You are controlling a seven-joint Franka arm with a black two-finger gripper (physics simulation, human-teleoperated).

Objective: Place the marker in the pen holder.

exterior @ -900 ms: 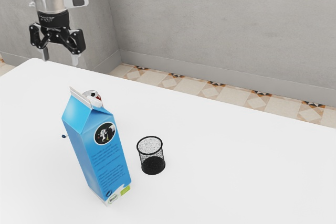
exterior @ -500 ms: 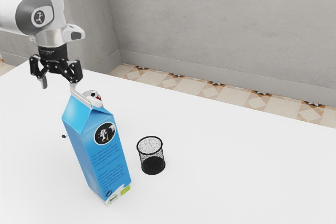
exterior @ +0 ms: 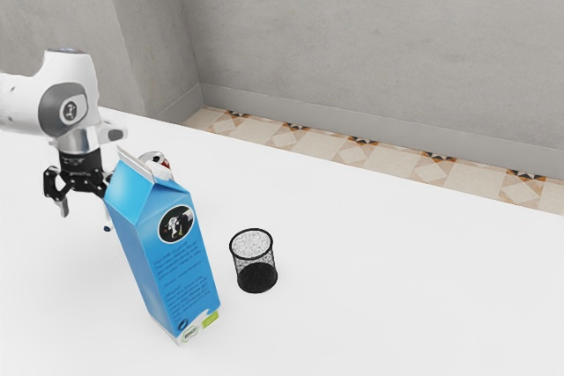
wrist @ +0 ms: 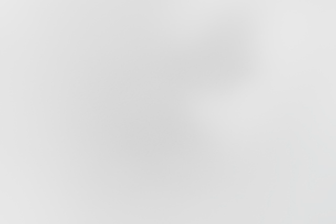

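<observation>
Blue carton (exterior: 167, 257), near left: 1 round black emblem with a pale figure, several lines of print below it too small to read, and 1 green label at the foot; no brand can be made out from where I stand. Drinks can (exterior: 153, 159), silver-topped with red on its side, partly hidden behind the carton. Black mesh pen holder (exterior: 256, 263), upright on the white table (exterior: 397, 297), just beside the carton toward the exterior view's right. Marker (exterior: 107, 229): a small dark-blue tip at the carton's far left edge, on the table and outside the holder; the carton hides the view beyond. Gripper (exterior: 86, 216), far left: 2 fingers wide apart, 1 close by the blue tip and partly behind the carton
</observation>
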